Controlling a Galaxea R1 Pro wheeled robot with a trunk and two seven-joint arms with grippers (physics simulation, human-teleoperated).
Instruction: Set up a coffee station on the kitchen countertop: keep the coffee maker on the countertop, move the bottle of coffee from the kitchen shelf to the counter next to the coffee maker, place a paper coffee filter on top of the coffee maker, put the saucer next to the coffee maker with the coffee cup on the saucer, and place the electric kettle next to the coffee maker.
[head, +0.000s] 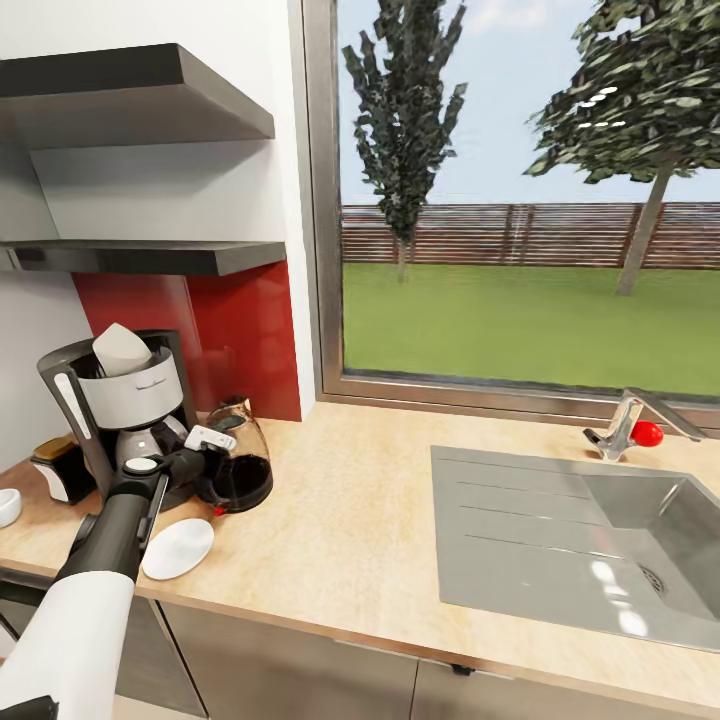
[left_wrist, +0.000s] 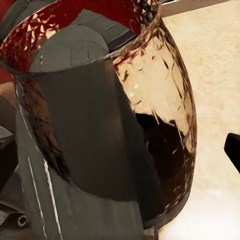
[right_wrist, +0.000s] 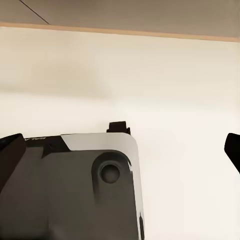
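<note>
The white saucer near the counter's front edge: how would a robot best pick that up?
By its rim, I'd guess. The saucer lies flat and shallow on the countertop, leaving no body to squeeze. Its near side, toward the counter's front edge, is free, while the electric kettle stands just behind. So bring the tool in low from the front and pinch the rim.

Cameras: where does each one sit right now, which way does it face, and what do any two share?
Head view: on the head, facing forward and down over the countertop, coffee maker, electric kettle, saucer and sink; the left arm reaches to the kettle.
Left wrist view: near the left end effector, pointing close at the kettle's glass; two dark fingertips show.
Right wrist view: on the right arm, facing a pale surface and part of the robot's own grey body.
Shared: head and left wrist views both show the kettle.
</note>
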